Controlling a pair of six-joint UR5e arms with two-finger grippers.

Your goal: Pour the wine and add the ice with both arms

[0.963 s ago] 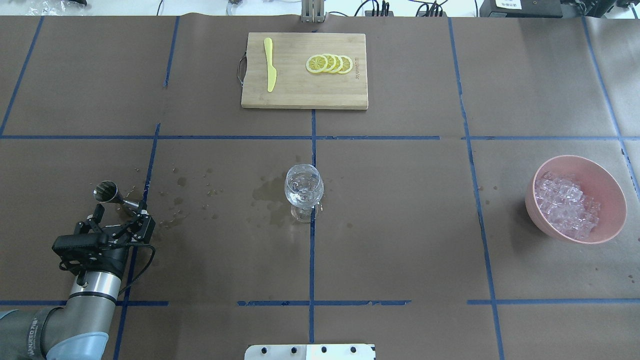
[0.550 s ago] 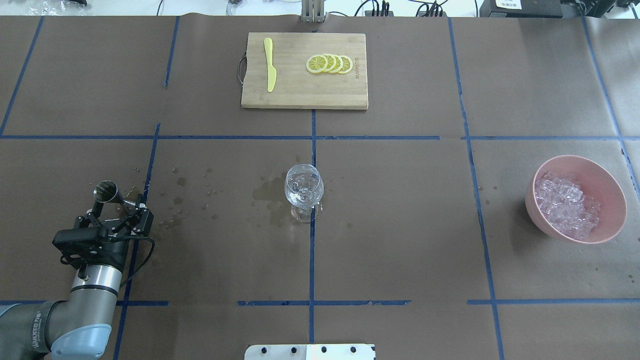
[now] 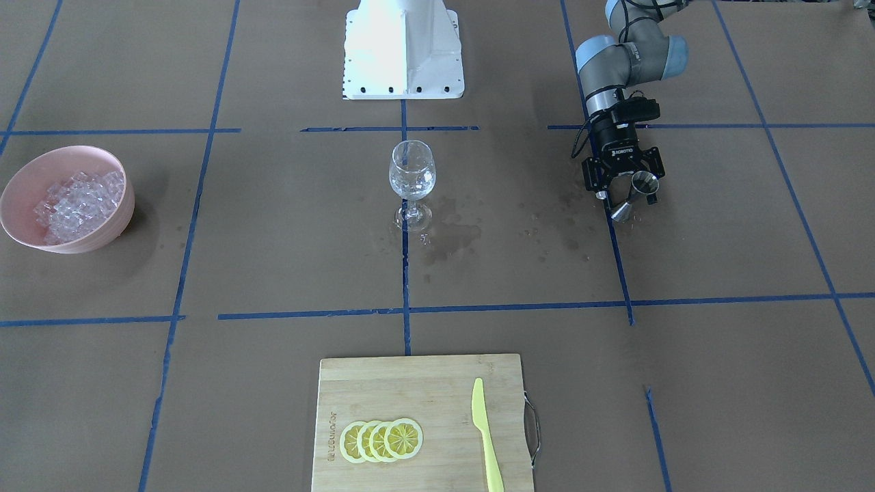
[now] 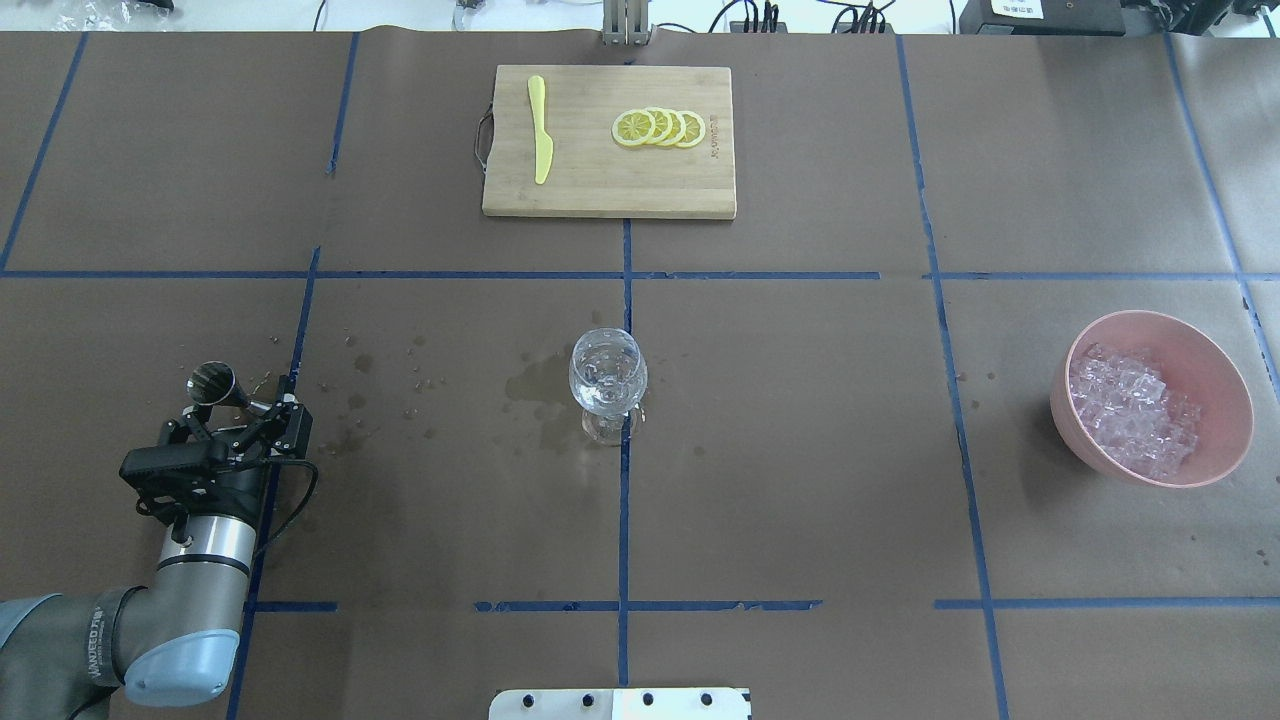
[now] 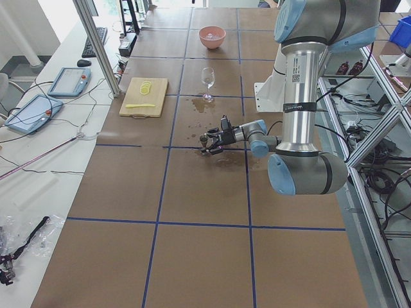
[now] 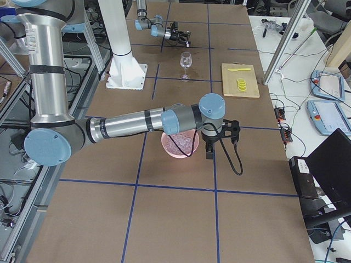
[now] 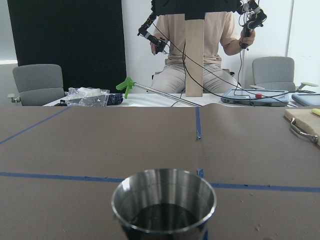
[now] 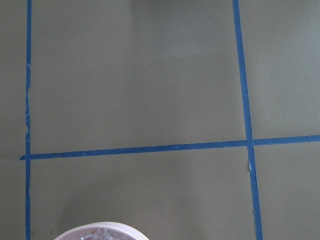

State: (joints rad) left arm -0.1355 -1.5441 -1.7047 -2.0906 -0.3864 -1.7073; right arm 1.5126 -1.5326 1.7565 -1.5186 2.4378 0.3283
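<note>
A steel jigger [image 4: 228,390] stands on the brown table at my left; its rim fills the bottom of the left wrist view [image 7: 164,205]. My left gripper [image 4: 240,410] is open, its fingers spread on either side of the jigger [image 3: 636,195] without closing on it. The wine glass [image 4: 607,375] stands at the table's centre with clear liquid in it. Ice [image 4: 1130,415] is heaped in a pink bowl [image 4: 1235,400] at my right. My right gripper [image 6: 209,154] hangs by that bowl in the exterior right view only; it is open.
A bamboo cutting board [image 4: 608,190] at the far centre carries lemon slices [image 4: 660,128] and a yellow knife [image 4: 541,130]. Wet spill marks [image 4: 535,385] lie between the jigger and the glass. The white robot base [image 3: 403,48] sits at the near edge.
My left gripper has slid forward, bringing its open fingers up around the jigger. Jigger, glass and bowl have not moved.
</note>
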